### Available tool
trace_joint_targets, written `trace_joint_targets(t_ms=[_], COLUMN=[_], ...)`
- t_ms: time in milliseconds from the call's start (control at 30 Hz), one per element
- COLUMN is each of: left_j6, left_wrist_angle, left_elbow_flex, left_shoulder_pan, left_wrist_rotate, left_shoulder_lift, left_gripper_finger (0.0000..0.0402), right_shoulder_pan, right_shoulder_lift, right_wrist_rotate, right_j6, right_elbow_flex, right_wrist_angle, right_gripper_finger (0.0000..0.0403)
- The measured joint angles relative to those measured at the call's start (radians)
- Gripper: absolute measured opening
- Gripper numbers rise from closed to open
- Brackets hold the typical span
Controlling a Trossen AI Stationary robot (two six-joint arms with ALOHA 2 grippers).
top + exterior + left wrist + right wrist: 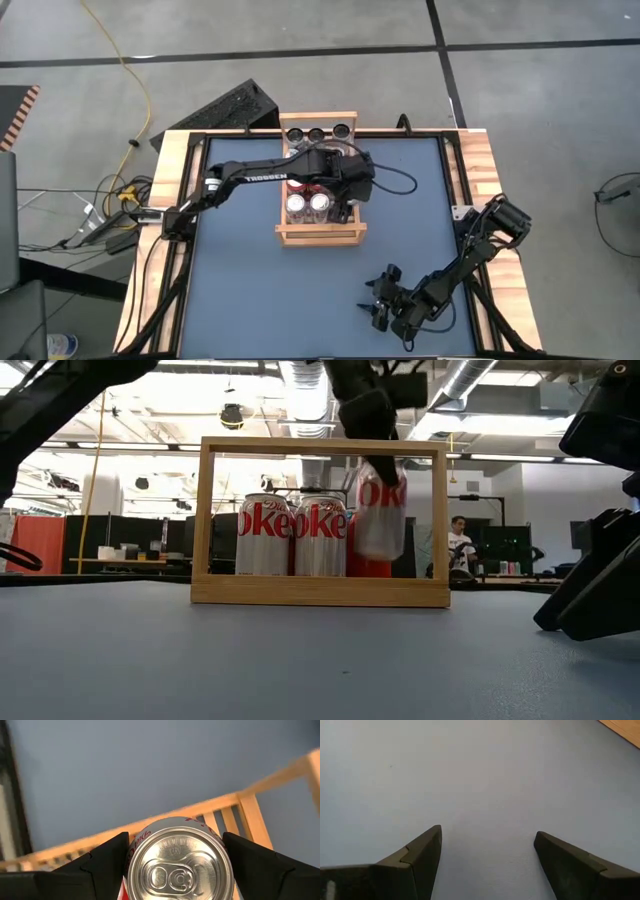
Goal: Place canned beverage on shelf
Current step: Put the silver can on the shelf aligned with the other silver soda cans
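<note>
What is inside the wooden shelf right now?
Two upright cans stand side by side on the shelf. A third can, held in the left gripper, hangs tilted beside them. The arm hides the slats below it.

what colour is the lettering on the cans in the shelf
Red lettering on silver cans, best seen in the low view.

A blue worktop with light wooden edges was seen from above, standing on a grey floor crossed by dark lines. A yellow cable was laid over the floor to the left, where several grey cables were gathered. A black keyboard-like object was placed just beyond the far left corner. In the low view, a lit room with ceiling pipes was shown, and a seated person was visible far behind, near dark monitors.
</note>
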Motion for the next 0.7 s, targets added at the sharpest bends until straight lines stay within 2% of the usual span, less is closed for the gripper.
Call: trace_joint_targets(t_ms=[400, 533, 700], left_j6=[-0.076, -0.119, -0.135], left_wrist_angle=[-0.007, -0.018, -0.001], left_elbow_flex=[-0.001, -0.002, -0.002], left_shoulder_pan=[0.003, 0.019, 0.023], left_wrist_rotate=[-0.005, 0.053, 0.046], left_shoulder_lift=[0.057, 0.065, 0.066], left_gripper_finger=[0.0289, 0.0289, 0.0289], right_shoulder_pan=[0.0, 0.0, 0.0], right_shoulder_lift=[0.0, 0.001, 0.001], right_wrist_rotate=[0.008, 0.009, 0.009], right_j6=[-0.001, -0.004, -0.008], right_elbow_flex=[0.0, 0.0, -0.001], right_wrist_angle=[-0.009, -0.009, -0.009], right_gripper_finger=[0.0317, 0.0317, 0.0317])
